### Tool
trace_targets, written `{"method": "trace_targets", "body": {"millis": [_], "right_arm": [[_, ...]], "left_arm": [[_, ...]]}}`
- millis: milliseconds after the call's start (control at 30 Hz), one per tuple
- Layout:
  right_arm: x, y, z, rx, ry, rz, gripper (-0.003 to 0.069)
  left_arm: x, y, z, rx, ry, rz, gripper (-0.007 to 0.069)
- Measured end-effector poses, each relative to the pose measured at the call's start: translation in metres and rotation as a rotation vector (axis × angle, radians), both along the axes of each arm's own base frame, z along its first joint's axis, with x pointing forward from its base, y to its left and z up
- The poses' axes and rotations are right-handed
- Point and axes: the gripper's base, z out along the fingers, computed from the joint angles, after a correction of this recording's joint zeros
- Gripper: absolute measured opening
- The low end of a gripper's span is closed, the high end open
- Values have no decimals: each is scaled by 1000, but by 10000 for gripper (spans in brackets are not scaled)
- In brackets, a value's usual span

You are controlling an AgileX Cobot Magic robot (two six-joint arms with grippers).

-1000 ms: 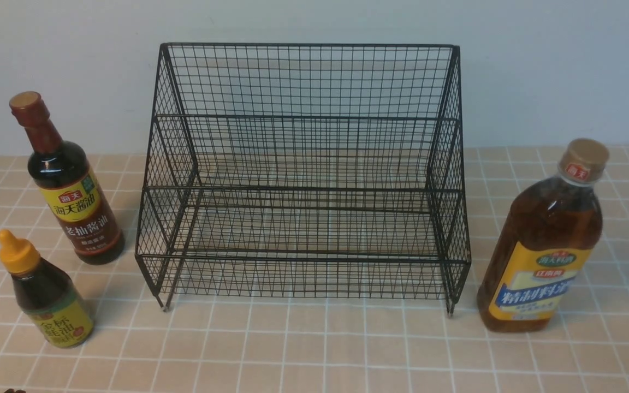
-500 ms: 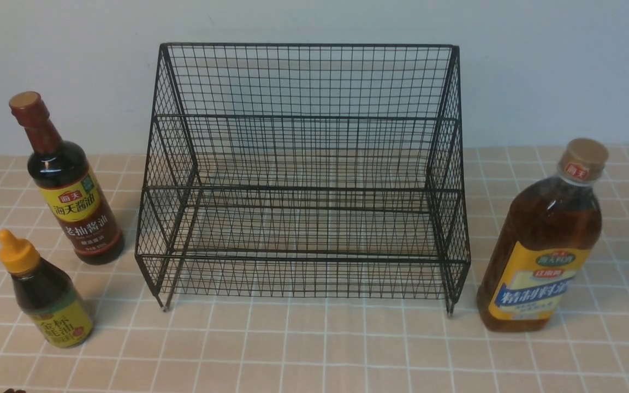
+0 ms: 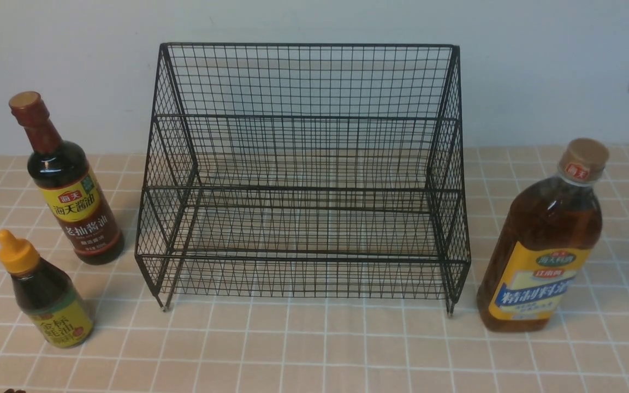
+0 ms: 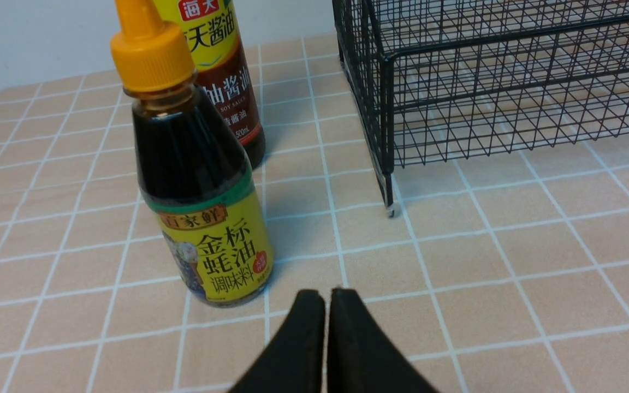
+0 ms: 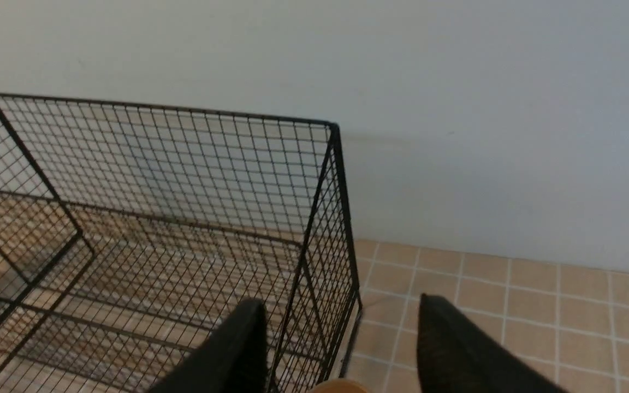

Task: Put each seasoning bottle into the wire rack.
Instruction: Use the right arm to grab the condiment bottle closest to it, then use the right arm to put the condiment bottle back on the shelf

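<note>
Right hand point(image 5: 340, 303) spread, empty, above amber bottle point(image 3: 544, 234); left hand point(image 4: 325, 295) closed, empty

Left hand point(image 4: 325, 292): matte black, tapered

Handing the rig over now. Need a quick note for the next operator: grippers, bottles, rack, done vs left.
Left gripper: shut, empty, low near the small yellow-capped bottle.
Right gripper: open, empty, over the amber bottle; its tan cap just shows below.
Soy bottle and small bottle stand left of the wire rack; the amber bottle stands to its right.
Done: nothing; the rack holds no bottle.
Left: all three bottles.
</note>
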Motion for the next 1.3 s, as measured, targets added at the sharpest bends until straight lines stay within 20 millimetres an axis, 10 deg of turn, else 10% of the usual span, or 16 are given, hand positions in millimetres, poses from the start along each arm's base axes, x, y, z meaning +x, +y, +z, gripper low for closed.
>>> {"method": "trace_targets", "body": {"millis": [233, 633, 900, 1067, 1300], "right_arm": [[28, 6, -29, -21, 135, 75, 625], [42, 15, -51, -109, 216, 137, 642], [49, 10, -62, -170, 265, 103, 559], [49, 10, -63, -184, 266, 103, 318], [48, 11, -60, -187, 269, 114, 328]], "left_arm": [[0, 0, 0, 0, 0, 0, -7], [0, 0, 0, 0, 0, 0, -7], [0, 0, 0, 0, 0, 0, -7], [0, 0, 0, 0, 0, 0, -7], [0, 0, 0, 0, 0, 0, -7]]}}
